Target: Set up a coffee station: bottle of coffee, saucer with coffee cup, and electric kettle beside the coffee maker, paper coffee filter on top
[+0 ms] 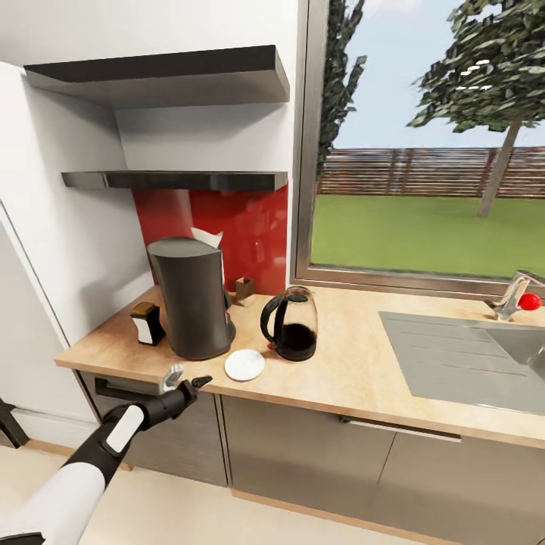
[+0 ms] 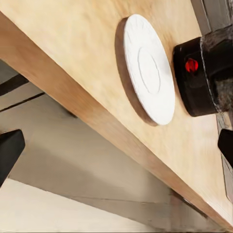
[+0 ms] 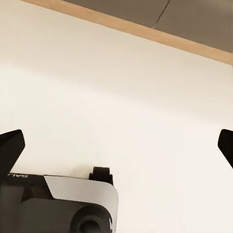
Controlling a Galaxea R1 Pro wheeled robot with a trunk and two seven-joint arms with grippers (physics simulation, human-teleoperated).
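Most of the station looks assembled near the left end of the tabletop, a light wood-grain slab over glossy grey cabinet fronts. The coffee maker, tall, matte dark grey and near-cylindrical, stands close to the front edge. The bottle of coffee, dark with a white label and brown cap, sits just beside it toward the left end, so the thin dark kitchen shelf above looks bare. A white pointed paper coffee filter peeks up at the maker's top rear; whether it rests on the top or behind it I cannot tell. The saucer, a flat white disc with fine ribbing, lies at the front edge beside the maker, nothing on it. The electric kettle, rounded clear glass with black handle and dark liquid, stands just beyond the saucer. A small tan box sits against the red backsplash.

By my judgement, the cup on the saucer is what remains.

The left claw hovers released just off the front edge, grasping nothing. The right claw hangs released over pale floor.
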